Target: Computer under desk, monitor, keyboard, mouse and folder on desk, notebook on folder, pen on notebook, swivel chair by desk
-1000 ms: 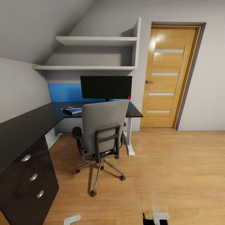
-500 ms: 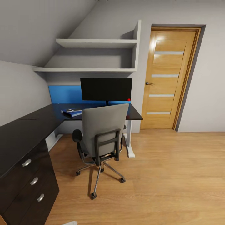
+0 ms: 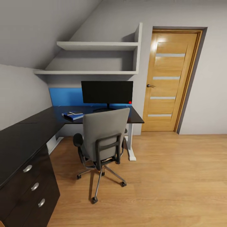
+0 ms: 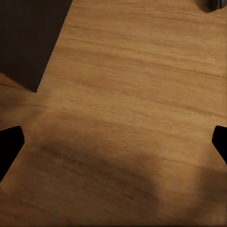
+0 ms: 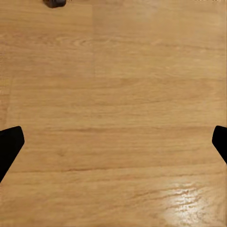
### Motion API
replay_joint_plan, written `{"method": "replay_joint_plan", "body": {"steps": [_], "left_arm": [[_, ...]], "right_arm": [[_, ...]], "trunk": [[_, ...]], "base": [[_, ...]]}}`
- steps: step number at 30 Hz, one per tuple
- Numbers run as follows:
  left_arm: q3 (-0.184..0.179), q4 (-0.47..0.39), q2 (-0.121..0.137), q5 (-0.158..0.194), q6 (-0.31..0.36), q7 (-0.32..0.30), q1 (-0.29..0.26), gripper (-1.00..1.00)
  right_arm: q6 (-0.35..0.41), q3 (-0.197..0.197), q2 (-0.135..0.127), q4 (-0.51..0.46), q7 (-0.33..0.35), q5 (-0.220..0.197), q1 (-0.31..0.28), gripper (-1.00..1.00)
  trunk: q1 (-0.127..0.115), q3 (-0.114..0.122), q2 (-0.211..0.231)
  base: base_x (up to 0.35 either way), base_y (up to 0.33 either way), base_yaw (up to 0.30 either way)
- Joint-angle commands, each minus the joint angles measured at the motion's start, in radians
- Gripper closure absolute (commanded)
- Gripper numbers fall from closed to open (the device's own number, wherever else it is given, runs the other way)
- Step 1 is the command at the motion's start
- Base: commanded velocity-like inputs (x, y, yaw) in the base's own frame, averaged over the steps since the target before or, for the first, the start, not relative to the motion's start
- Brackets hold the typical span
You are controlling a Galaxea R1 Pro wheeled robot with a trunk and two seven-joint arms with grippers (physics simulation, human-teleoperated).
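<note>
Facing black tabletop (image 3: 135, 115) | wide black monitor (image 3: 107, 91) on it | bright-blue folder (image 3: 73, 115) at its nine o'clock, dark notebook apparently atop | grey swivel chair (image 3: 104, 138) alongside | keyboard, mouse unseen | left pincer (image 4: 113, 142), right pincer (image 5: 113, 142) spread wide, empty over wood floor (image 5: 113, 94)

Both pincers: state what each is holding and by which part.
Nothing is held. The left pincer and the right pincer are both open over bare wood floor.
</note>
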Motion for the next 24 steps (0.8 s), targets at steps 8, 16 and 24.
{"method": "replay_joint_plan", "body": {"steps": [8, 16, 24], "left_arm": [[-0.008, 0.0, 0.0, 0.005, -0.069, 0.004, 0.033, -1.0], [-0.01, 0.0, 0.0, 0.003, -0.092, 0.004, 0.077, -1.0], [-0.01, 0.0, 0.018, 0.002, -0.137, 0.004, 0.11, -1.0]], "right_arm": [[-0.003, 0.008, 0.001, 0.002, -0.005, -0.004, -0.001, -1.0], [-0.003, 0.008, 0.001, 0.002, -0.005, -0.003, 0.0, -1.0], [-0.003, 0.008, 0.001, 0.002, -0.005, -0.004, 0.0, -1.0]], "trunk": [[-0.031, 0.024, 0.056], [-0.062, 0.049, 0.112], [-0.092, 0.074, 0.168]], "base": [[0.0, 0.0, 0.0], [0.0, 0.0, 0.0], [0.0, 0.0, 0.0]]}}
